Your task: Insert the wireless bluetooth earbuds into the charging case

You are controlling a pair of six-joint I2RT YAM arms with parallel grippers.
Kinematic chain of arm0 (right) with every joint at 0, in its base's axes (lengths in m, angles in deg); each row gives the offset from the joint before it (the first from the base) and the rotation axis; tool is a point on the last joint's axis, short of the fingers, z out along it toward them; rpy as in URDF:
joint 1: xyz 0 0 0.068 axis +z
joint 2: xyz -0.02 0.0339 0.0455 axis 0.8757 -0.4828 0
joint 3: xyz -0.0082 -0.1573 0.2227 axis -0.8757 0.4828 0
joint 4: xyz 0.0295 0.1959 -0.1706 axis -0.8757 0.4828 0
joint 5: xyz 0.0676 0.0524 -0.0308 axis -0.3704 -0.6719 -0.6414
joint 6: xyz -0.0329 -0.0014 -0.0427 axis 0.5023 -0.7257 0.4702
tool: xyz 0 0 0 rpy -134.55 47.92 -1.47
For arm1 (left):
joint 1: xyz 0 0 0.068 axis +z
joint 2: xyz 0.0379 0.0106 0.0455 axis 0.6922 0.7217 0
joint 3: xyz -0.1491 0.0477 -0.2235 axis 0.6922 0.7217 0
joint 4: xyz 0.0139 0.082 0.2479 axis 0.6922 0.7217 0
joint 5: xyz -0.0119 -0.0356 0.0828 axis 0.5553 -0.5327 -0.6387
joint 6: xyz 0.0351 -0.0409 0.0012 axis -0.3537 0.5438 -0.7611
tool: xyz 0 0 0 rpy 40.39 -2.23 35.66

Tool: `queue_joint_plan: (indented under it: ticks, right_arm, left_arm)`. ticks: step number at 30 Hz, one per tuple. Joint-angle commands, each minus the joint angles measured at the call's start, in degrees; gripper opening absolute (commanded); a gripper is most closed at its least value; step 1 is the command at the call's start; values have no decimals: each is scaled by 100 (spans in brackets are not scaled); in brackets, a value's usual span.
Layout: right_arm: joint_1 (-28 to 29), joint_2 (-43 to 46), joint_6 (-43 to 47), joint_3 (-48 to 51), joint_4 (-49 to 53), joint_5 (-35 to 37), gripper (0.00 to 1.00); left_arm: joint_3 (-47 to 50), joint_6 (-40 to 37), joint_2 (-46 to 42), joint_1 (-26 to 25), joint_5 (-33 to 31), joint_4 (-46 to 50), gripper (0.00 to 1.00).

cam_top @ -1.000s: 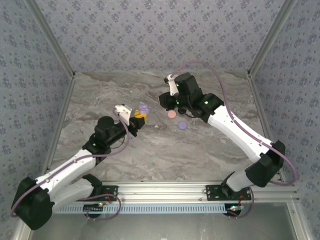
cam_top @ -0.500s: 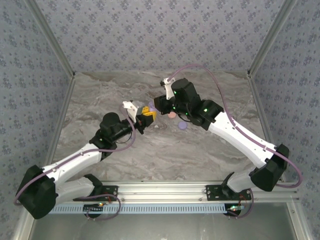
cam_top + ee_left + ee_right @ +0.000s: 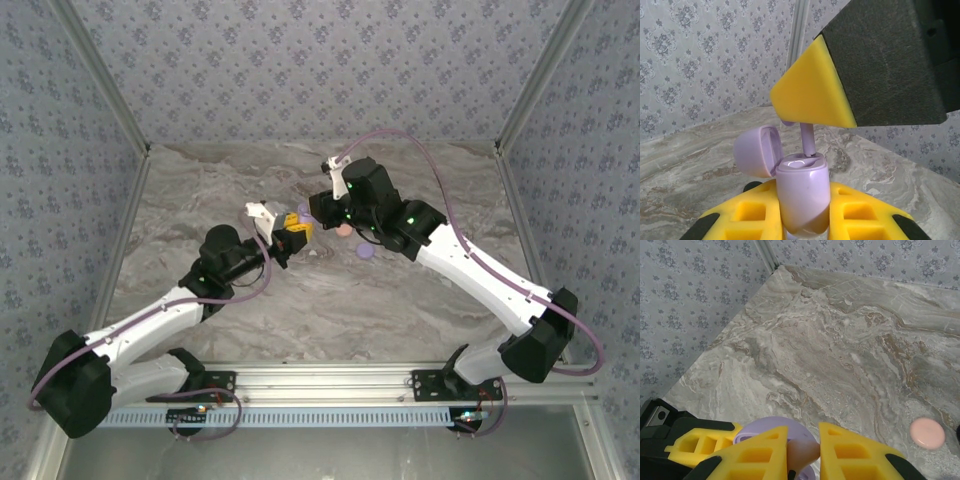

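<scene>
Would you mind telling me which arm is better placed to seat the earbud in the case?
Right: the right gripper is shut on the earbud, whose stem reaches the mouth of the open charging case; the left gripper is occupied holding that case.

Both arms have white links (image 3: 150,325), black joints (image 3: 222,252), lilac cables (image 3: 392,129), green lights (image 3: 410,208) and yellow fingers (image 3: 850,452).

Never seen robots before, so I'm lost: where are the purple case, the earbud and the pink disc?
purple case (image 3: 802,197), left wrist view, its front wall.
earbud (image 3: 807,139), left wrist view, its stem.
pink disc (image 3: 927,433), right wrist view, middle of its top face.
</scene>
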Motion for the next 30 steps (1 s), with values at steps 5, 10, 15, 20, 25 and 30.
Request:
queue_joint_plan:
  ticks: [5,10,15,20,25,30]
  right_arm:
    - [42,-107,-188,-56,182,-236,20]
    - [37,-100,-218,-82,241,-340,21]
    - [35,-101,-242,-99,363,-372,22]
    - [41,-110,-258,-142,473,-297,22]
    - [14,-155,-280,-213,456,-458,26]
    - [-17,-161,-281,-284,463,-512,26]
  left_arm:
    - [-232,-3,-54,-48,76,-311,0]
    - [-224,-27,-87,-44,57,-312,0]
    - [-224,-96,-115,-50,6,-311,0]
    - [-219,-159,-151,-45,-47,-307,0]
    - [-232,-195,-135,-49,-50,-310,0]
    - [-224,-199,-146,-43,-47,-310,0]
